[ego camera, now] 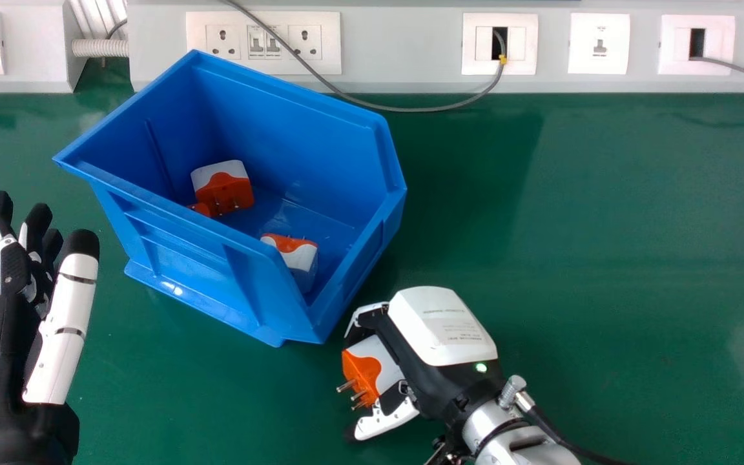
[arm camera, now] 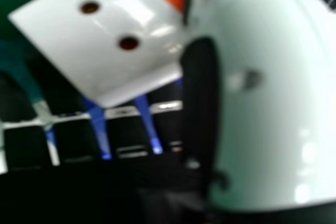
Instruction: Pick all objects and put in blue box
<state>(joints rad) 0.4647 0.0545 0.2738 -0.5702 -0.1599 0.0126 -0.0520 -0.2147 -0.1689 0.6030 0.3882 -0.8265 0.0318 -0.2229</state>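
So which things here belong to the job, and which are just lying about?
Job:
- blue box
- plug adapter held in the right hand
- two orange-and-white adapters inside the box

Not the job:
- grey cable looping from a wall outlet
- socket panels along the back

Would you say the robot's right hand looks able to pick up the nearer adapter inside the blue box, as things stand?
Probably not: the right hand holds another adapter, and the wall of the blue box stands between it and the nearer adapter, though the top is open.
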